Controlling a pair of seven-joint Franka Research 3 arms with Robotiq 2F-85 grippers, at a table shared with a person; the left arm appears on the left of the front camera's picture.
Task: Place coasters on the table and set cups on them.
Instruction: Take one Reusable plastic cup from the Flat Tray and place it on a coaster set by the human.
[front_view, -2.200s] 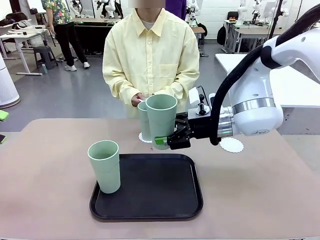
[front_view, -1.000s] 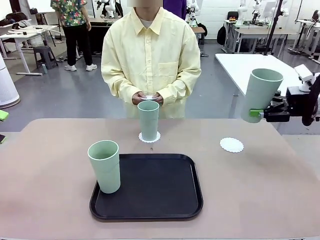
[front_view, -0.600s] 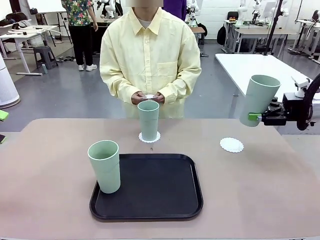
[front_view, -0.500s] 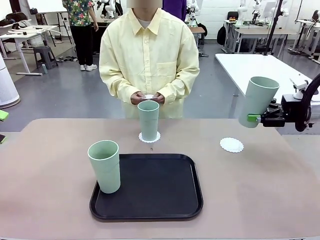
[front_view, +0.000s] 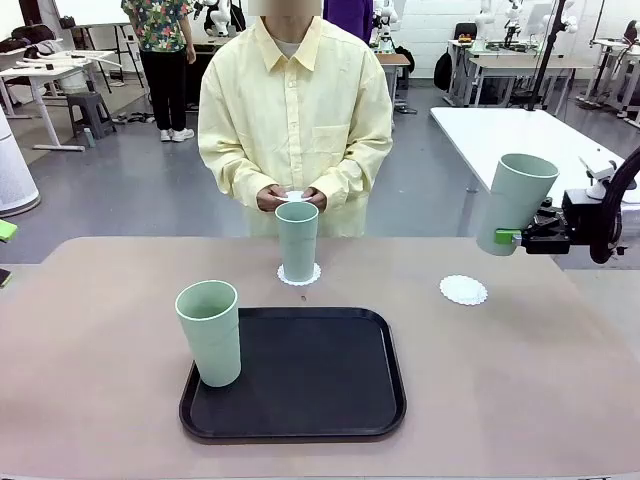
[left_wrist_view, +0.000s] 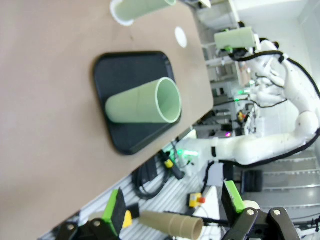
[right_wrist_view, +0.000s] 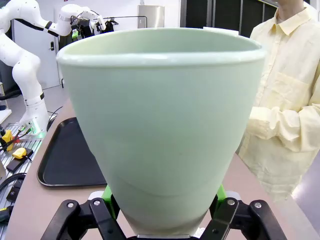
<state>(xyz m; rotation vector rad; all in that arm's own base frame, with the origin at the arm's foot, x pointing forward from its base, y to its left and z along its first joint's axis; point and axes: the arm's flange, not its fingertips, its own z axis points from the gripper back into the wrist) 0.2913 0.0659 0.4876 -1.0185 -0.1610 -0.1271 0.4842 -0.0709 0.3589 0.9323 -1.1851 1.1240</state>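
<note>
The right arm's (front_view: 598, 214) jaws were clamped on the lower part of a tall pale mint-green handleless plastic tumbler (front_view: 516, 202) (right_wrist_view: 162, 125). It was held clear of the large beige-tan matte table (front_view: 100, 320), leaning slightly, near the table's right edge. In the front view it sat up and to the right of a bare round white lacy paper doily (front_view: 463, 290) lying flat on the table.

A second matching tumbler (front_view: 297, 240) stood upright on another doily (front_view: 299, 275) at the far middle of the table, just beyond the black rounded-square tray (front_view: 310, 380). A third tumbler (front_view: 210, 332) (left_wrist_view: 145, 102) stood upright on the left side of that tray.

Across the table a person in a pale yellow shirt (front_view: 300, 110) held a third doily (front_view: 293, 195) between both hands (front_view: 270, 198), above the middle tumbler.

In the left wrist view the left arm's jaws were wide apart with nothing between them, off the table's near edge, their green pads (left_wrist_view: 116, 209) facing the tray.
</note>
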